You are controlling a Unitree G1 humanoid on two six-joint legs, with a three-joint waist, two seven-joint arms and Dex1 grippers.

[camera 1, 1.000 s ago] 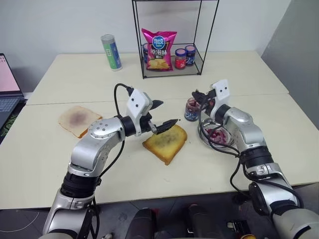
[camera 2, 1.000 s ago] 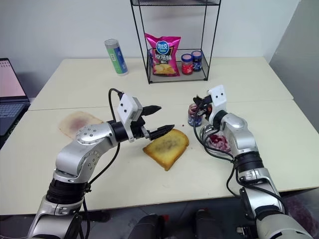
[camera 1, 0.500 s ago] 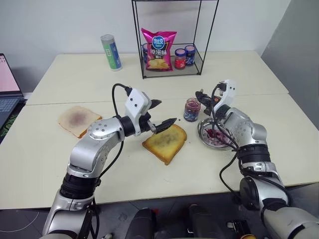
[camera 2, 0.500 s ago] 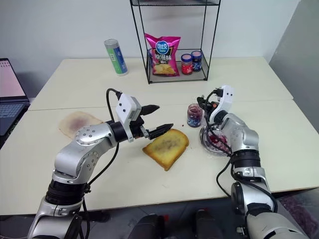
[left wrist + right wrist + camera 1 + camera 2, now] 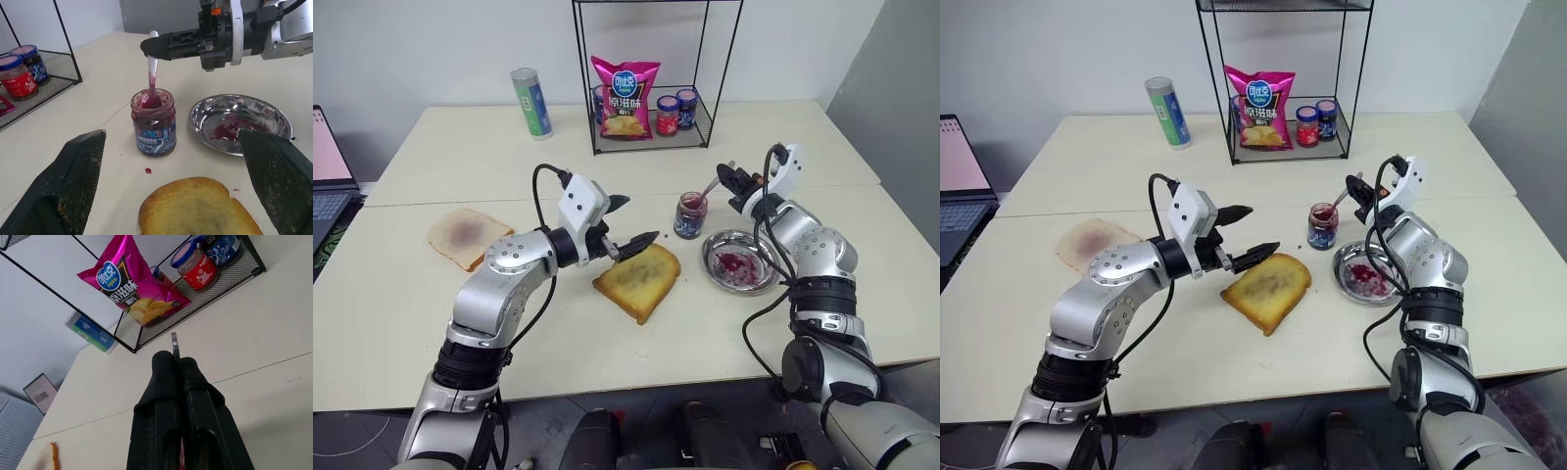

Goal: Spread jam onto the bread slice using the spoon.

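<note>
right gripper (image 5: 161, 46) clamped on spoon (image 5: 152, 73), bowl dipped in open jar (image 5: 153, 122) for jam (image 5: 146, 102) | left gripper (image 5: 631, 221) spread wide, we wait above bread slice (image 5: 637, 280)

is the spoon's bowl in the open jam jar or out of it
In. The spoon slants down from the shut right gripper, its bowl sunk in the red jam at the open jar's mouth.

- I see the bread slice (image 5: 637, 280), thick and golden with a dark-stained top, lying flat on the table.
- The spoon (image 5: 152, 73) stands tilted, bowl down in an open jar.
- Dark red jam (image 5: 148, 101) fills that jar.
</note>
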